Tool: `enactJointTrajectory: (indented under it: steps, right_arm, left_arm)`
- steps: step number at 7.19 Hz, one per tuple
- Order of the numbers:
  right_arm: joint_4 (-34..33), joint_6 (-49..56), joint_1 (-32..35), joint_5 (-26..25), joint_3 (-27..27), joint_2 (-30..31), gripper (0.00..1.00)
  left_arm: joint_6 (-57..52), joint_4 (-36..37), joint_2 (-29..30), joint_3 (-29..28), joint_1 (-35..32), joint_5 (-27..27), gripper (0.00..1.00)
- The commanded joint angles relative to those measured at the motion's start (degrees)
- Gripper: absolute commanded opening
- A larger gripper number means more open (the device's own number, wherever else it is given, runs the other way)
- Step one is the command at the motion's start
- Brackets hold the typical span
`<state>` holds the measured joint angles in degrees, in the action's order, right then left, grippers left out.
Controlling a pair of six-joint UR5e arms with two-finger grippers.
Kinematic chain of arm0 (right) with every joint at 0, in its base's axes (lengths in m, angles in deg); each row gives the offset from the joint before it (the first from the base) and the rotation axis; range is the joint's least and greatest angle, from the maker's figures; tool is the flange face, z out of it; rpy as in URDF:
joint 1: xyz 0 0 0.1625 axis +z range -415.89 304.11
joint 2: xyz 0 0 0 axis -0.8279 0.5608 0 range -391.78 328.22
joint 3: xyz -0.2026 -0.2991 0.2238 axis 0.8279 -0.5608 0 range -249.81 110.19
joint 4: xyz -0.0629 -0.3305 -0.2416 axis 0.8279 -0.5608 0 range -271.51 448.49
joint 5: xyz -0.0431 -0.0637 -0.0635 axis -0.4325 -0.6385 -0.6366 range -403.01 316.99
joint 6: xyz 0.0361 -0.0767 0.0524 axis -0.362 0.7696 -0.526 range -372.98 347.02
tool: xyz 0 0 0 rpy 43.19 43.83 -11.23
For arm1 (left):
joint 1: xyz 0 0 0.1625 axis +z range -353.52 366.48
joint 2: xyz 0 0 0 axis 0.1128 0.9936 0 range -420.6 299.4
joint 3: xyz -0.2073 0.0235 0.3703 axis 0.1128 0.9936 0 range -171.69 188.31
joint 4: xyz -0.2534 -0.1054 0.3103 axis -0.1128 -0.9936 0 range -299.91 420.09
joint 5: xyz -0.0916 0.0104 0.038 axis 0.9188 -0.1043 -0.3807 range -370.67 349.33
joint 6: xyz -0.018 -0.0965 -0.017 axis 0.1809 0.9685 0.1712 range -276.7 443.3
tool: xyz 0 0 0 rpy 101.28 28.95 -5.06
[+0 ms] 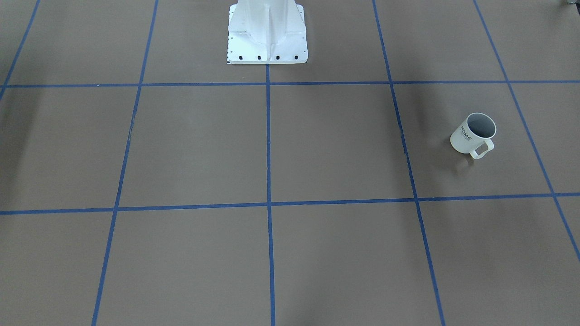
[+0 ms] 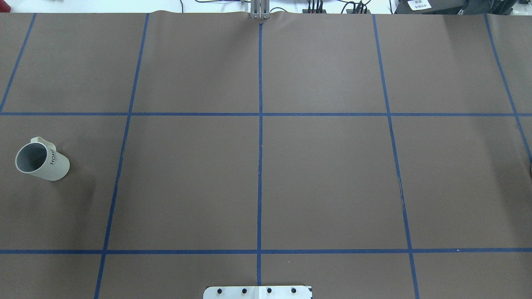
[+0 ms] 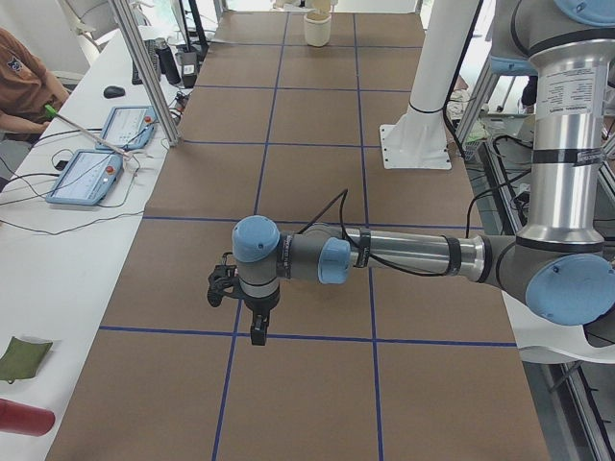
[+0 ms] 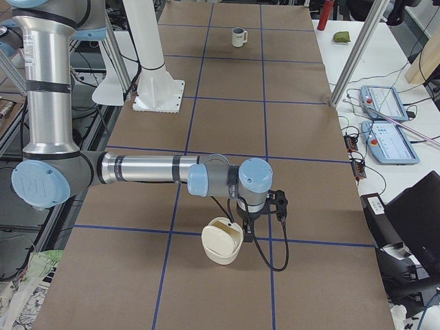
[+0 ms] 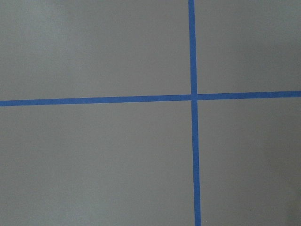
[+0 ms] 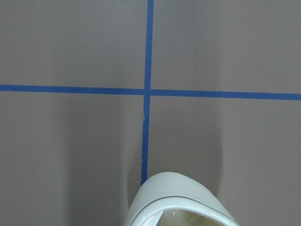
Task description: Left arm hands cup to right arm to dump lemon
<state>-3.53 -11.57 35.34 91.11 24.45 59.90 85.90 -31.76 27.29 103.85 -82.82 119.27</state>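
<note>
The cup (image 2: 41, 161), a white "HOME" mug, stands upright far left on the brown table (image 2: 324, 178), its handle turned away from the robot. The front-facing view looks into the cup's (image 1: 471, 136) dark grey inside. The exterior right view shows the cup (image 4: 238, 36) small at the far end. Only the exterior left view shows the left arm (image 3: 413, 254) stretched over the table with the left gripper (image 3: 258, 331) hanging down; whether its fingers are parted I cannot tell. Only the exterior right view shows the right arm (image 4: 148, 168). The right gripper (image 4: 245, 221) is just beside a cream vessel (image 4: 221, 242), and its grip cannot be judged. The right wrist view catches that vessel's rim (image 6: 181, 197).
</note>
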Motion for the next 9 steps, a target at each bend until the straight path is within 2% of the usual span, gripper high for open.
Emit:
enactJointTrajectory:
  steps: [1, 5, 7, 8, 9]
  right_arm:
    - [0.0, 0.0, 0.0, 0.0, 0.1, 0.0, 1.0]
    - [2.4, -0.3, 0.0, 0.1, 0.2, 0.2, 1.0]
    - [2.4, -0.3, 0.0, 0.3, 0.3, 0.1, 1.0]
    - [2.4, -0.3, 0.0, 0.3, 0.5, 0.1, 1.0]
    - [2.4, -0.3, 0.0, 0.3, 0.5, 0.1, 1.0]
  left_arm:
    - [0.0, -0.1, 0.0, 0.0, 0.0, 0.0, 1.0]
    - [0.5, -2.0, 1.8, 2.8, 0.5, 0.0, 1.0]
    - [0.9, -3.8, 0.8, 9.2, 0.6, 1.0, 1.0]
    - [0.9, -3.9, 0.6, 9.2, 1.0, 6.2, 1.0]
    - [5.7, -4.1, 0.4, 9.4, 3.3, 9.9, 1.0]
